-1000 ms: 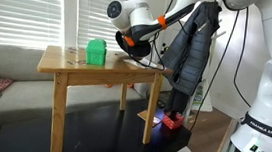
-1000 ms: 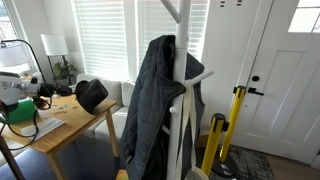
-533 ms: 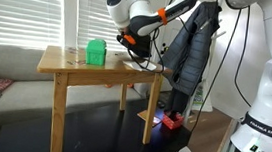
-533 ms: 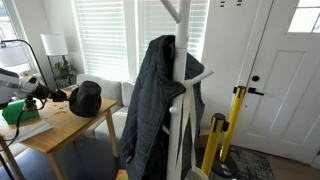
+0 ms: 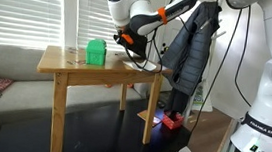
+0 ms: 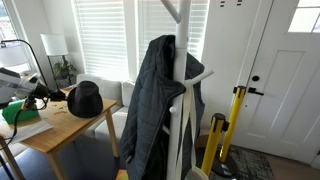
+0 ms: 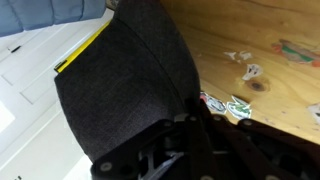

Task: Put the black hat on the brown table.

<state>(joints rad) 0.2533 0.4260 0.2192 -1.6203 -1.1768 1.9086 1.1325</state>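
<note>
Hat (image 6: 84, 99) in claw (image 6: 60, 97), perhaps on table (image 5: 72, 62), at its end; container (image 5: 96, 51) beside, jacket (image 6: 155, 110) beyond.

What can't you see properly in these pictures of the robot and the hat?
- Whether the black hat touches the brown table: in an exterior view, the spot under its rim is too small and dark to tell.
- The green container: in an exterior view, partly behind the arm and cut off by the left edge.
- The gripper: in the wrist view, its fingertips are dark and blurred against the hat.
</note>
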